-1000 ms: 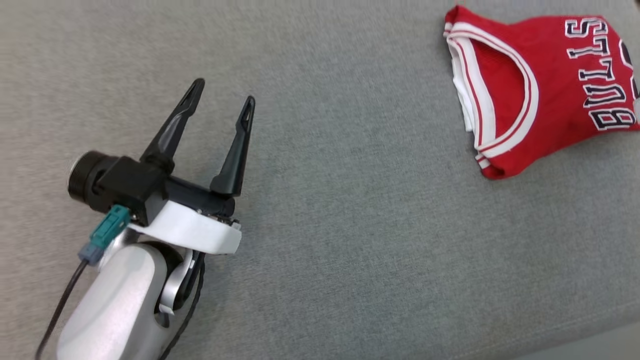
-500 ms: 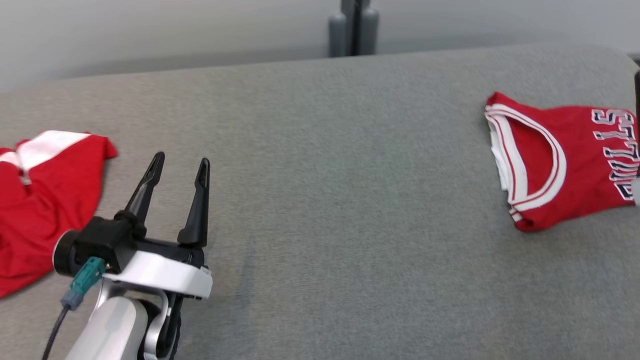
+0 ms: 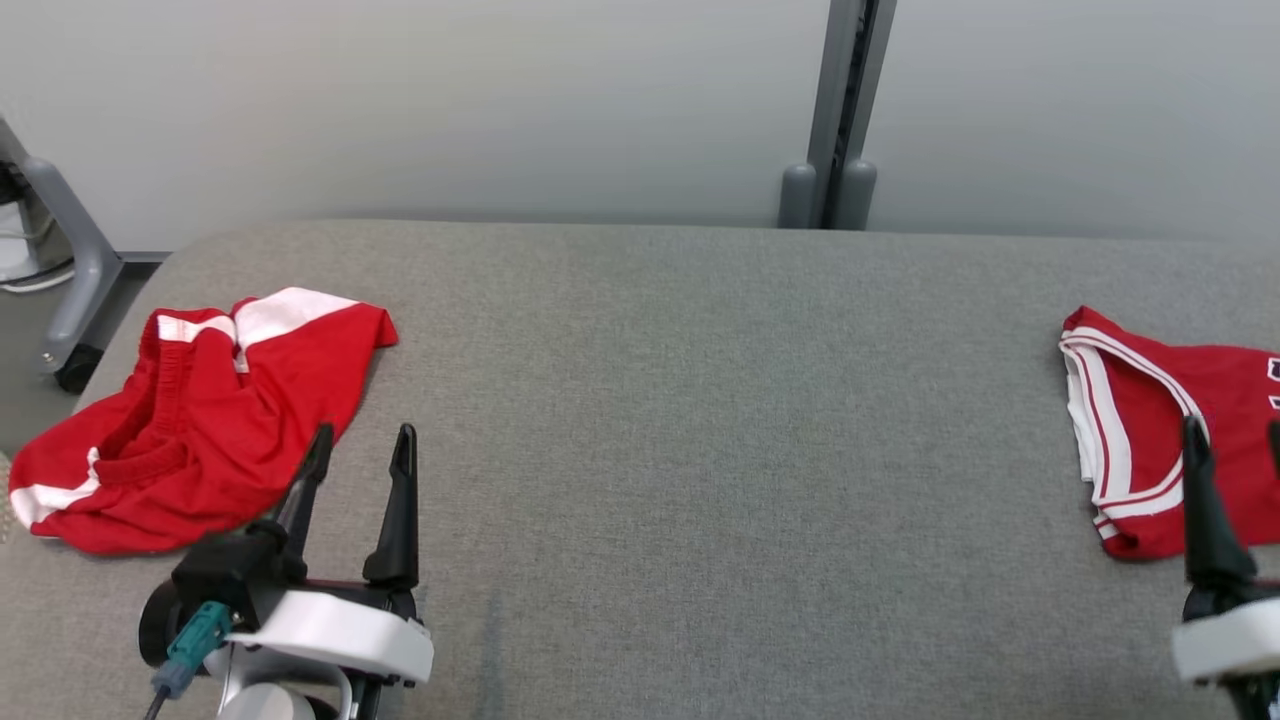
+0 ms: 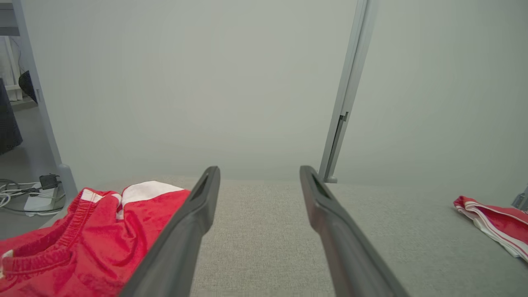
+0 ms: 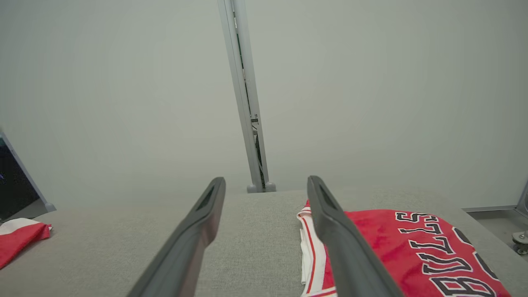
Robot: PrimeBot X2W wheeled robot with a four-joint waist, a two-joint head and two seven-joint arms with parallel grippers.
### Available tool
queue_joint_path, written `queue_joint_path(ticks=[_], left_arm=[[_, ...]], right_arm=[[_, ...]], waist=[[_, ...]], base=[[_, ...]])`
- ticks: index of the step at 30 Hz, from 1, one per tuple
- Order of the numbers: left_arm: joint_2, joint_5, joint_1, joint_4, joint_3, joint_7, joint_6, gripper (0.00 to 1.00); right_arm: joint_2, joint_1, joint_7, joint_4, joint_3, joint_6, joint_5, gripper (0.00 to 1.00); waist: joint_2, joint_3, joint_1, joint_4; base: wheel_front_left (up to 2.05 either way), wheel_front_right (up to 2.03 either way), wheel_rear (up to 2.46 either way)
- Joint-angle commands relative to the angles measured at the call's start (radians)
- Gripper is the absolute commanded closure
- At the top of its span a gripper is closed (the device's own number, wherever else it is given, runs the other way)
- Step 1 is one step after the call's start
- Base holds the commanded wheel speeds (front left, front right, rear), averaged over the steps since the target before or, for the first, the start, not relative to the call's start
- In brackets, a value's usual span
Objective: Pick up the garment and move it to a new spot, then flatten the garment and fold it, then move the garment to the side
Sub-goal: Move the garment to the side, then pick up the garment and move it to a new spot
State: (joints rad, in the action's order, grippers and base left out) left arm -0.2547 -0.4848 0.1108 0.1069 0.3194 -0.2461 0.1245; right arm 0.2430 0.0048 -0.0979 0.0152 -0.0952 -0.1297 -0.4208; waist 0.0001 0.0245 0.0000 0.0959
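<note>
Both grippers sit well above the grey woven-fabric table top (image 3: 700, 450), fingers pointing away from the robot, and neither holds anything. The left gripper (image 3: 363, 435) has its two dark fingers spread, with bare cloth surface between them. The right gripper (image 3: 1235, 430) is cut by the frame edge in the head view, but its own wrist view shows its fingers equally parted. This released, level pose reads as a neutral stance between garments, and it leaves the middle of the table free as a working area.

The folded red sleeveless jersey with white-and-red trim and BULLS lettering (image 3: 1235, 385) lies just ahead of the right gripper, towards its outer side. It looks already dealt with and parked aside. The crumpled red shorts with white panels and a gathered waistband (image 3: 200, 430) lie just beyond the left gripper, on its outer side. Their near hem is beside its outer fingertip, though they do not touch. Judging by their heaped state, they are the garment to lift next
</note>
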Motion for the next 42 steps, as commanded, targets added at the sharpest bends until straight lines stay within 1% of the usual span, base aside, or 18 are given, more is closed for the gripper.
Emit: queue_joint_path(ticks=[1, 7, 10, 23, 33, 42], left_arm=[[0.003, -0.004, -0.016, 0.011, -0.007, -0.006, 0.006, 0.00], [0.018, 0.000, -0.061, 0.053, -0.018, -0.015, -0.001, 0.00], [0.025, 0.008, -0.070, 0.071, -0.023, -0.018, -0.011, 0.00], [0.060, 0.044, -0.080, 0.094, -0.049, -0.020, -0.043, 0.00], [0.079, 0.073, -0.072, 0.105, -0.068, -0.020, -0.071, 0.00], [0.090, 0.086, -0.069, 0.114, -0.082, -0.020, -0.086, 0.00]], right_arm=[[-0.011, 0.033, -0.014, 0.015, -0.004, -0.002, 0.017, 0.00], [-0.059, 0.137, -0.043, 0.048, 0.024, -0.002, 0.040, 0.00], [-0.072, 0.163, -0.054, 0.052, 0.039, -0.002, 0.022, 0.00], [-0.060, 0.172, -0.066, 0.023, 0.071, -0.002, 0.030, 0.00], [-0.064, 0.155, -0.060, 0.016, 0.084, -0.002, 0.037, 0.00], [-0.065, 0.157, -0.055, 0.018, 0.086, -0.002, 0.038, 0.00]], waist=[[-0.0001, -0.020, 0.0000, 0.011], [-0.0001, -0.044, 0.0000, 0.008], [-0.0001, -0.049, 0.0000, 0.005], [-0.0001, -0.053, 0.0000, -0.021], [-0.0001, -0.053, 0.0000, -0.022], [-0.0001, -0.050, 0.0000, -0.019]], base=[[0.00, 0.00, 0.00], [0.00, 0.00, 0.00], [0.00, 0.00, 0.00], [0.00, 0.00, 0.00], [0.00, 0.00, 0.00], [0.00, 0.00, 0.00]])
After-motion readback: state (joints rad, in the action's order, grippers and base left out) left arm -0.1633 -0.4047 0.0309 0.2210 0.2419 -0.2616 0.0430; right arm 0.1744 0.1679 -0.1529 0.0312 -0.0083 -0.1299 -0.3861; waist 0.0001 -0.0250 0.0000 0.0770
